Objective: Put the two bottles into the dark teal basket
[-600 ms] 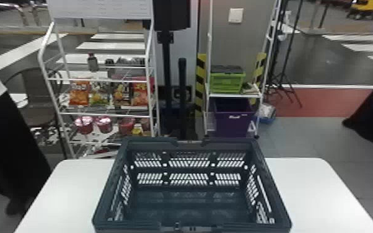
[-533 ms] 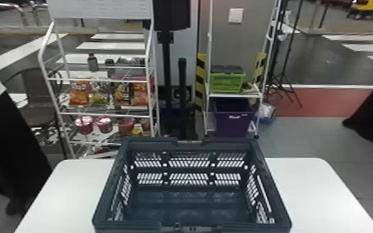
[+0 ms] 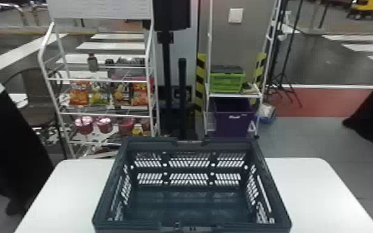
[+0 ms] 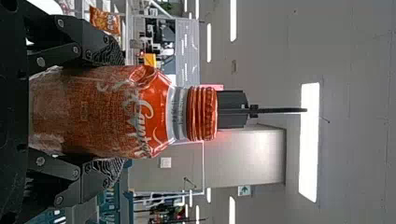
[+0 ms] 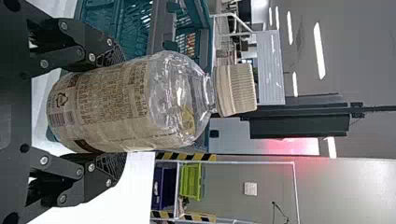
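The dark teal basket [image 3: 189, 201] sits open on the white worktop [image 3: 313, 192]. In the left wrist view, the left gripper [image 4: 109, 112] has its jaws clamped on the sides of an upright orange-red bottle [image 4: 135, 112], with the basket beyond. In the right wrist view, the right gripper [image 5: 114, 111] has its jaws clamped round a clear bottle [image 5: 140, 107] with a cream cap, tilted slightly, the basket behind it. Past the basket's far left side stands a white snack rack [image 3: 105, 114]
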